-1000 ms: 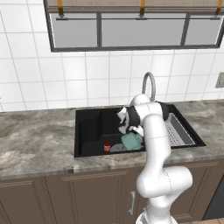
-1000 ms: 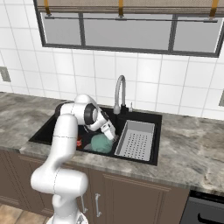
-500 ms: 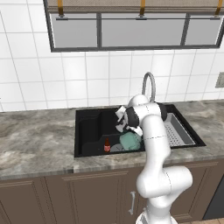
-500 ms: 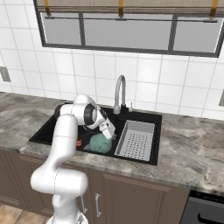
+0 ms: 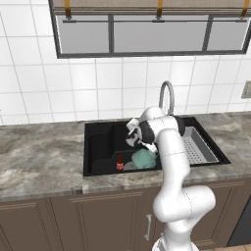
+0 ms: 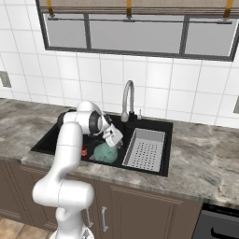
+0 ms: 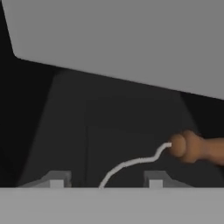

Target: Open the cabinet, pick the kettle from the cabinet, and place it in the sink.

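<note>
A teal kettle (image 6: 106, 152) is sitting inside the black sink (image 6: 161, 125). The gripper (image 7: 106, 183) is hovering over it with jaws parted, holding nothing. The kettle's brown handle top (image 7: 197, 148), at three o'clock, risks snagging a fingertip as the arm is descending.

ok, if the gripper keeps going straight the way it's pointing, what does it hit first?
Probably the kettle handle: in the hand view its thin wire and brown grip sit just ahead of the open gripper. Past that, the dark sink wall. Depth is hard to judge.
</note>
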